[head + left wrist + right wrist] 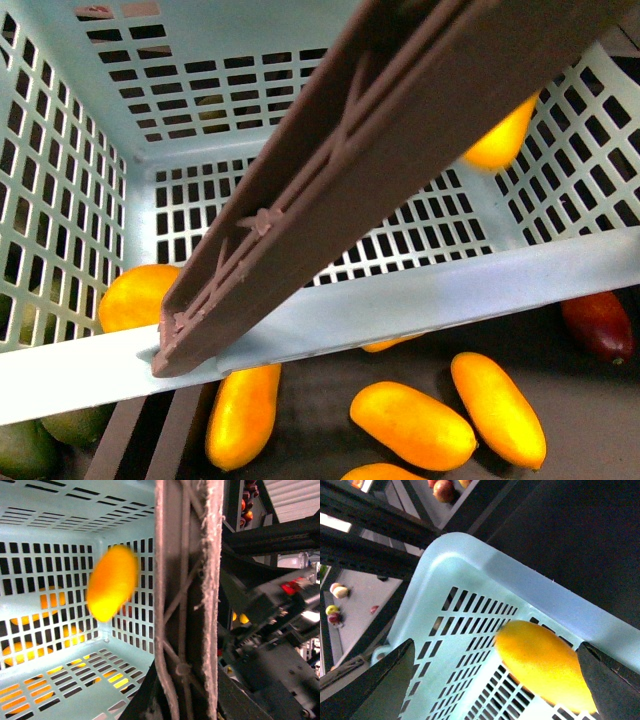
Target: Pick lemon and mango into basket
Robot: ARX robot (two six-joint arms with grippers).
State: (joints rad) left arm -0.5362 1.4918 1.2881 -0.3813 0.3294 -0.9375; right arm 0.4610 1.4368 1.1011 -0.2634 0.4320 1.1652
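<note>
Right fingers spread — mango loose over basket; left fingers unclear; dark surface beneath.

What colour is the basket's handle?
Brown handle, against the light teal basket; the front view shows it best.

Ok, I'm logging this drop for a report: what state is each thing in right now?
Mango: ungripped, in the air inside the basket, blurred in the left wrist view, likely falling.
Right gripper: open.
Basket: one fruit resting in its near left corner.
Handle: raised across the opening.
Other mangoes: lying outside the basket.
</note>
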